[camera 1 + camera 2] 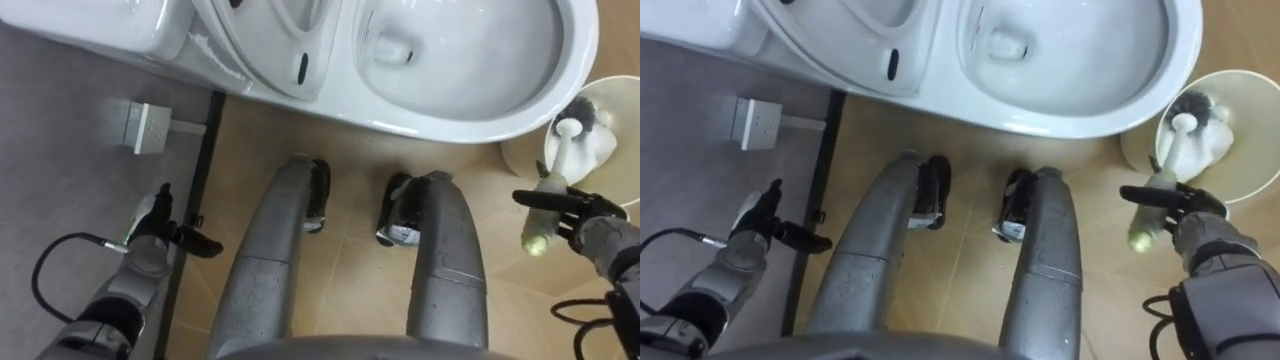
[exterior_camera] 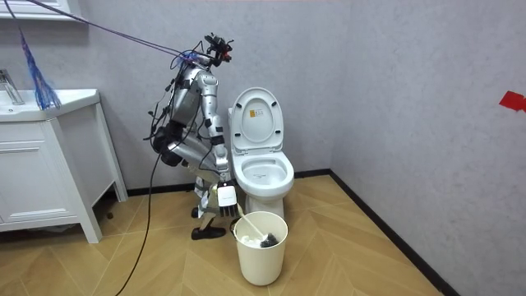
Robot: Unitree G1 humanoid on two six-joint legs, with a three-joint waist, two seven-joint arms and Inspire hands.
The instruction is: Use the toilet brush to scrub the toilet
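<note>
Toilet brush (image 1: 555, 162) in right hand (image 1: 598, 234)

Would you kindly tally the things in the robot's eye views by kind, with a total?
Toilet: 1
Brush: 1
Bucket: 1
Socket: 1
Total: 4

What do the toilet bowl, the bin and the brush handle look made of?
The toilet bowl looks like glazed ceramic: glossy white with highlights. The bin seems plastic: matte cream, thin rim. The brush handle in the right robot hand is likely plastic: smooth, pale.
</note>
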